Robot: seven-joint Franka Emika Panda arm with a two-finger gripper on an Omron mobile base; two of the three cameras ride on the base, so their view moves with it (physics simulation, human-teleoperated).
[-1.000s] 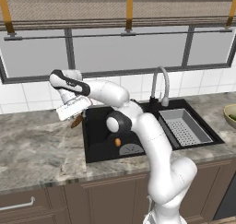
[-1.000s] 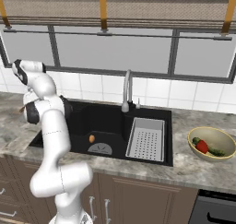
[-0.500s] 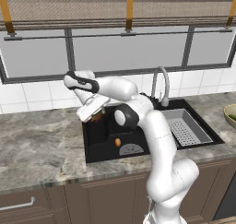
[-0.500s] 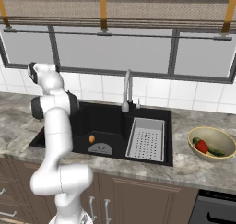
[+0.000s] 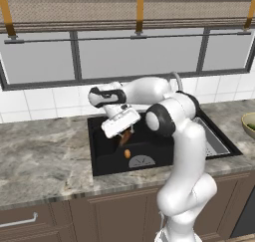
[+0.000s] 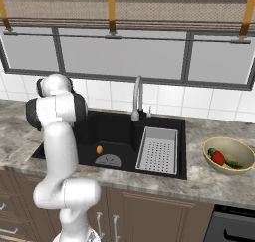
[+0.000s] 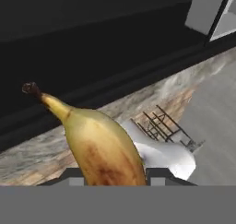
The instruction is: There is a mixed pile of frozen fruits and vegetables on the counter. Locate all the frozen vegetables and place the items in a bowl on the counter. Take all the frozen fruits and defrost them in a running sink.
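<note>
One fruit, the banana [image 7: 101,149], is clamped in your tool [image 5: 124,134] above the sink's [image 5: 109,159] left half. Lower it beside the orange [image 5: 127,153] before releasing, so it doesn't bounce onto the tabletop [image 5: 45,156].
</note>
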